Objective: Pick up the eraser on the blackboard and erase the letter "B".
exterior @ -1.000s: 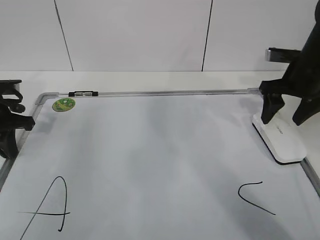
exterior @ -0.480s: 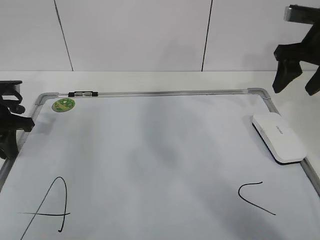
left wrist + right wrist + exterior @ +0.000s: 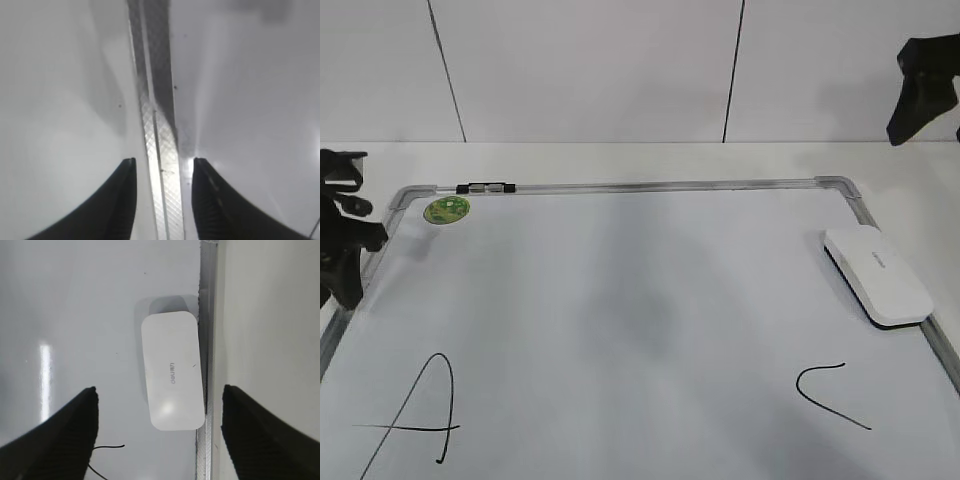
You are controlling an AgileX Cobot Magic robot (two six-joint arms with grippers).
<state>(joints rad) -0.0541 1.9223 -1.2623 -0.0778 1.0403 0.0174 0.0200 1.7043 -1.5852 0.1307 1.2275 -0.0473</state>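
The white eraser (image 3: pixel 877 275) lies flat on the blackboard, a white board with a metal frame (image 3: pixel 670 186), against its right edge. My right gripper (image 3: pixel 930 90) is open and empty, high above the eraser; in the right wrist view (image 3: pixel 160 389) the eraser (image 3: pixel 172 372) lies far below between the spread fingers, beside the frame (image 3: pixel 207 315). My left gripper (image 3: pixel 345 250) is open and empty at the board's left edge, its fingers (image 3: pixel 164 160) either side of the frame rail (image 3: pixel 160 125). No letter "B" shows in any view.
A black "A" (image 3: pixel 415 415) is at the board's lower left and a "C" (image 3: pixel 830 392) at the lower right; the "C" stroke also shows in the right wrist view (image 3: pixel 107 446). A green round magnet (image 3: pixel 447 209) and a black clip (image 3: pixel 487 187) sit at the top left.
My right gripper has risen from around the eraser up and to the right, leaving the eraser lying on the board. My left gripper has shifted slightly.
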